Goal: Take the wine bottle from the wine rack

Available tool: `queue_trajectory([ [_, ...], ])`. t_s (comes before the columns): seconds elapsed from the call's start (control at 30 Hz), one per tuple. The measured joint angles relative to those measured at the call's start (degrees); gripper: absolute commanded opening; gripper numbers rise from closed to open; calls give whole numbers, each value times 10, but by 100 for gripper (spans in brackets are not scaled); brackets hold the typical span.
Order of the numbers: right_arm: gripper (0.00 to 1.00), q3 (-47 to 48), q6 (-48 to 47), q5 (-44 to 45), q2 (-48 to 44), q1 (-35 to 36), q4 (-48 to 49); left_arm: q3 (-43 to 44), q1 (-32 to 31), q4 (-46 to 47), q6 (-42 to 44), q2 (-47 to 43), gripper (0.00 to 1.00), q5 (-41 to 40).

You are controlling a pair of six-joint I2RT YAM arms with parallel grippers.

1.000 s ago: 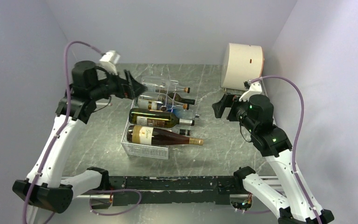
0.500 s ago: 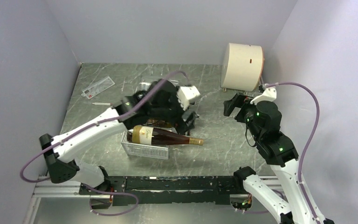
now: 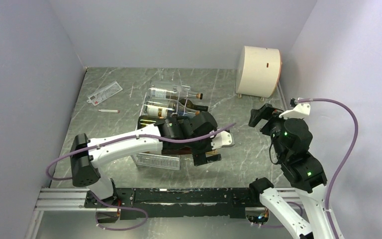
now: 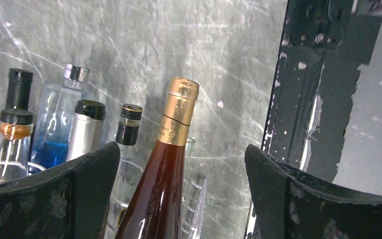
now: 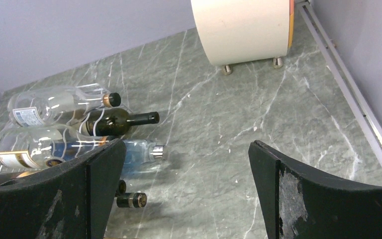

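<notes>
Reaching over the wine rack [image 3: 155,161], the left claw [image 4: 181,149] is spread wide. The gold-capped neck of the wine bottle [image 4: 178,112], lying in the rack, sits untouched in its gap, with other bottles [image 4: 87,129] just left. The right claw [image 5: 186,144] hangs spread, well apart from them.

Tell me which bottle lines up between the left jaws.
The amber bottle with the gold foil top: it alone sits in line with the open jaws of the left gripper. The black- and silver-capped bottles lie off to the side.
</notes>
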Motion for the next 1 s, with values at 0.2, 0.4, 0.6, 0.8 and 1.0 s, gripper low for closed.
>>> queue_trajectory([
  [0.2, 100, 0, -2, 11, -9, 0, -1, 0, 1, -15, 20, 44, 100, -11],
  [0.4, 100, 0, -2, 23, -16, 0, -8, 0, 0, -14, 28, 61, 97, -35],
  [0.6, 100, -1, -2, 35, -26, 0, -11, -10, 5, -12, 33, 80, 95, -57],
  [0.8, 100, -8, -2, 39, -31, 0, -12, -33, 18, -10, 35, 103, 84, -69],
  [1.0, 100, -14, -1, 39, -31, 0, -13, -40, 24, -1, 37, 107, 67, -85],
])
